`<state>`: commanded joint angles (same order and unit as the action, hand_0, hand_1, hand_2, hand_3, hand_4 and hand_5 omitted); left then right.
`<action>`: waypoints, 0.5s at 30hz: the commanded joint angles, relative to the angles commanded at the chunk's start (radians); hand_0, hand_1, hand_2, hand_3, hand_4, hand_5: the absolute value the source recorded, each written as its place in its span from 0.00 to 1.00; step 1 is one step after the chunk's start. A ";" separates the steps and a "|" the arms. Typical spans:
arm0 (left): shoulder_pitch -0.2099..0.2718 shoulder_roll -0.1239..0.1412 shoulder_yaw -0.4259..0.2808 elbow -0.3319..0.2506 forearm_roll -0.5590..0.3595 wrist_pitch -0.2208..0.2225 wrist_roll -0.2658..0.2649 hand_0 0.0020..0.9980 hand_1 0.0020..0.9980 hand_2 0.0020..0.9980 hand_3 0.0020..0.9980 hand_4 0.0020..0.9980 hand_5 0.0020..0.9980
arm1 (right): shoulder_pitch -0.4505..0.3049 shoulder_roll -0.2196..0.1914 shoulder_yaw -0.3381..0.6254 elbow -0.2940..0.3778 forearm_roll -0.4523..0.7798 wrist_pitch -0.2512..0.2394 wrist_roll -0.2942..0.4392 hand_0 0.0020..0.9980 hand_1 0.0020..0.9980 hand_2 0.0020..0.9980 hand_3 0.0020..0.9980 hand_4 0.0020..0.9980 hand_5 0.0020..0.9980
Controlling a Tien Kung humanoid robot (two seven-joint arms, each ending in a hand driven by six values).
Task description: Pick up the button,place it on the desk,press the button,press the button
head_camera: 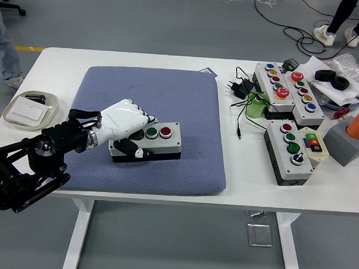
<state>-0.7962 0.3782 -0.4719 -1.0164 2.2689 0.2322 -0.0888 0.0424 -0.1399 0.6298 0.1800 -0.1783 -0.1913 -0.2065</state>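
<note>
A grey button box (161,142) with a black base, two green buttons and a red one lies flat on the blue-grey pad (163,98). My left hand (127,127), white with a black arm, is shut on the box's left end, fingers over its top and thumb at its front side. The right arm is out of view.
Several more button boxes (289,85) and another (289,150) lie at the right with cables, a green cup (256,106) and an orange cylinder on a grey block (352,139). A tray with a white switch (27,111) sits at the left edge. A person's legs show far back.
</note>
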 joint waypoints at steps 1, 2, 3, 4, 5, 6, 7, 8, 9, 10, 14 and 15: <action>-0.001 0.001 -0.001 -0.001 0.000 -0.001 0.002 0.57 0.73 0.82 0.82 0.98 0.49 | 0.000 0.000 0.000 0.000 0.001 0.000 0.000 0.63 0.48 0.54 0.58 0.28 0.02; -0.001 0.001 -0.001 -0.001 0.000 -0.002 0.003 0.57 0.73 0.82 0.82 0.98 0.49 | 0.000 0.000 -0.001 0.000 0.001 0.000 0.000 0.63 0.48 0.54 0.58 0.28 0.02; -0.001 0.002 -0.003 -0.002 0.000 -0.001 0.005 0.57 0.73 0.82 0.82 0.98 0.49 | 0.000 0.000 0.000 0.000 0.001 0.000 0.000 0.63 0.48 0.54 0.58 0.28 0.02; -0.001 0.002 -0.004 -0.002 0.000 0.000 0.005 0.75 0.87 0.94 0.89 1.00 0.49 | 0.000 0.000 0.000 0.000 0.001 0.000 0.001 0.63 0.48 0.54 0.58 0.28 0.02; -0.001 0.002 -0.004 -0.003 0.000 0.005 0.007 0.75 0.87 0.94 0.89 1.00 0.49 | 0.000 0.000 0.000 0.000 0.001 0.000 0.001 0.63 0.48 0.54 0.58 0.28 0.02; -0.001 0.002 -0.005 -0.003 0.000 0.007 0.008 0.75 0.87 0.94 0.89 1.00 0.49 | 0.000 0.000 -0.001 0.000 0.001 0.000 0.001 0.63 0.48 0.54 0.58 0.28 0.02; 0.000 0.003 -0.007 -0.007 0.000 0.011 0.012 0.75 0.87 0.94 0.89 1.00 0.49 | 0.000 0.000 -0.001 0.000 0.002 0.000 0.001 0.63 0.48 0.54 0.58 0.28 0.02; 0.001 0.003 -0.011 -0.010 0.000 0.015 0.015 0.75 0.87 0.94 0.89 1.00 0.49 | 0.000 0.000 -0.001 0.000 0.002 0.001 0.001 0.63 0.48 0.54 0.58 0.28 0.02; 0.002 0.003 -0.013 -0.013 0.000 0.018 0.018 0.75 0.87 0.94 0.89 1.00 0.49 | 0.000 0.000 -0.002 0.000 0.003 0.001 0.002 0.63 0.48 0.54 0.58 0.28 0.02; 0.002 0.003 -0.015 -0.014 0.000 0.019 0.019 0.83 0.92 0.99 0.91 1.00 0.49 | 0.000 0.000 -0.002 0.000 0.003 0.001 0.002 0.63 0.48 0.54 0.58 0.28 0.02; 0.004 0.004 -0.026 -0.026 0.000 0.021 0.033 0.83 0.92 0.99 0.91 1.00 0.49 | -0.002 0.000 -0.003 0.000 0.003 0.001 0.002 0.63 0.48 0.54 0.58 0.28 0.02; 0.006 0.005 -0.031 -0.030 0.000 0.021 0.035 0.83 0.92 0.99 0.91 1.00 0.49 | -0.004 0.000 -0.004 0.000 0.005 0.001 0.002 0.63 0.48 0.54 0.58 0.28 0.02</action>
<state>-0.7898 0.3832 -0.5034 -1.0468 2.2689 0.2532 -0.0538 0.0389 -0.1399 0.6259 0.1800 -0.1736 -0.1902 -0.2046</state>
